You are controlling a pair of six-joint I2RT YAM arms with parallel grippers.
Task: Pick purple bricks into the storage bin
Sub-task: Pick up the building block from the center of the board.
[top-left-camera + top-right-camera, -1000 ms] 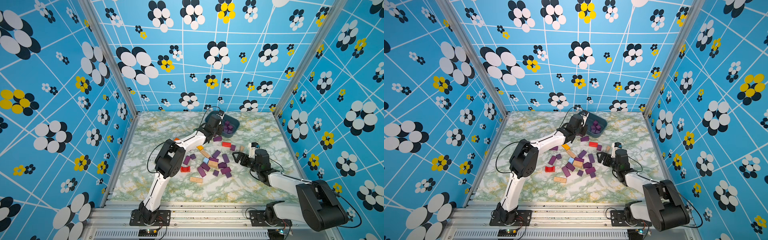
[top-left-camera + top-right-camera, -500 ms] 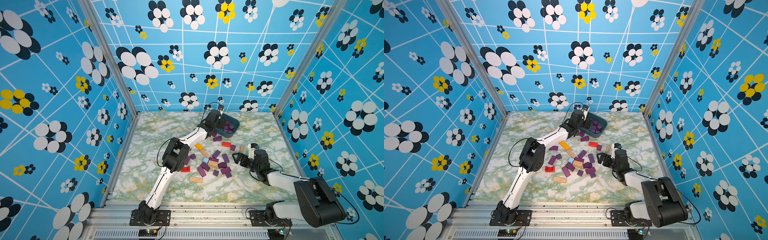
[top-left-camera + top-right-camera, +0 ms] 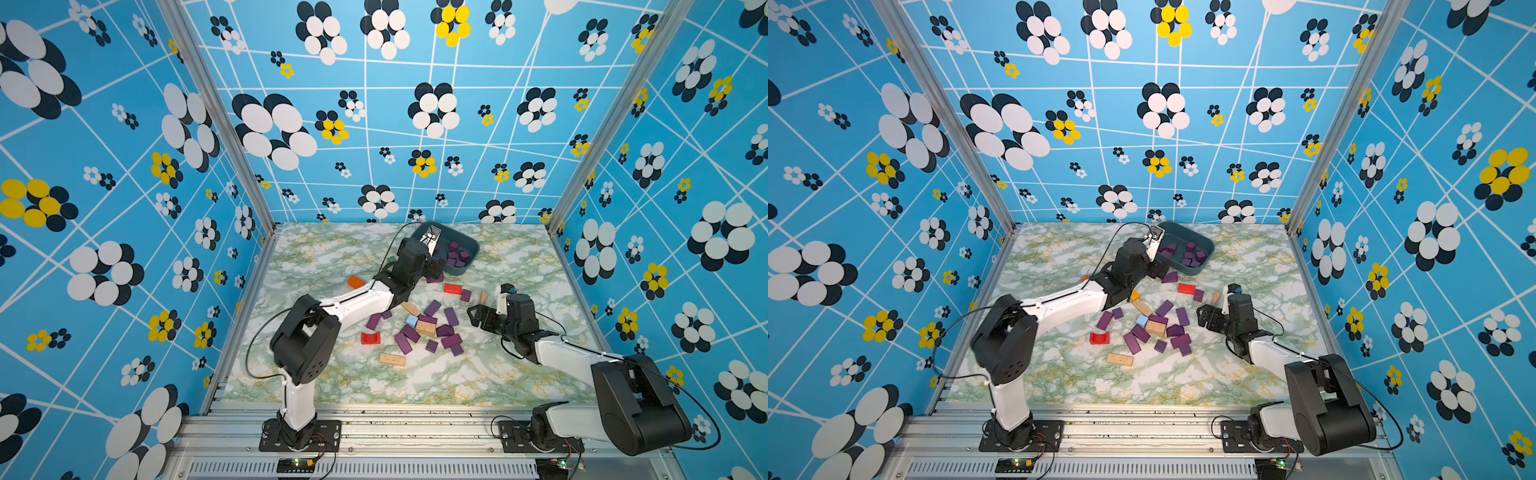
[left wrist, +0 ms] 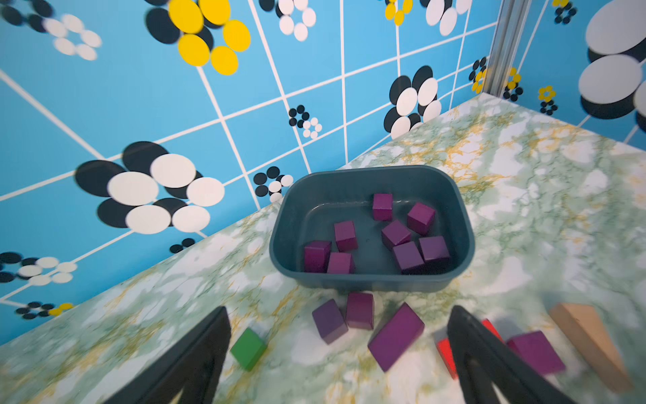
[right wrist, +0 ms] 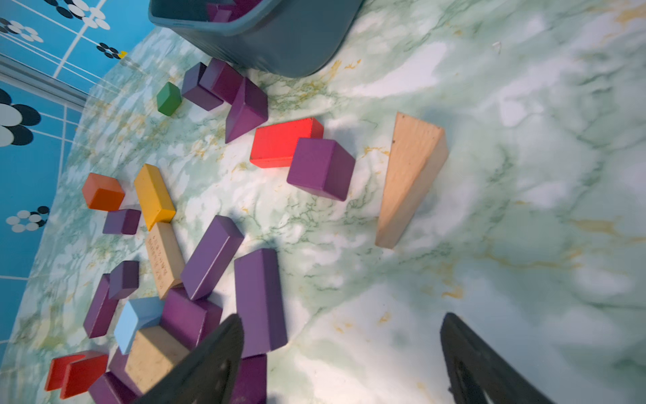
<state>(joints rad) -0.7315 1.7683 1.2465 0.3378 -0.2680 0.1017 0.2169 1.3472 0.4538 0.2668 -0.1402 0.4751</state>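
Since a second ago, the left fingers (image 4: 206, 342) have been opened wide and drawn back from over the bin (image 4: 370, 280); nothing is held between them now. Eight purple bricks (image 4: 395, 234) are seen lying in the bin, which stands near the far edge of the worktop (image 3: 332, 257), about midway along it. Three more purple ones are left just outside its near wall, and the rest are scattered across the middle of the worktop among blocks of other colours. The right fingers (image 5: 216, 349) are spread and empty to the right of that heap.

A wrong block could be pinched along with a brick, since a purple cube touches the red block (image 5: 279, 143) and a purple bar lies against the tan block (image 5: 164, 259). The bin could also be shoved if the bricks at its wall are pressed towards it.
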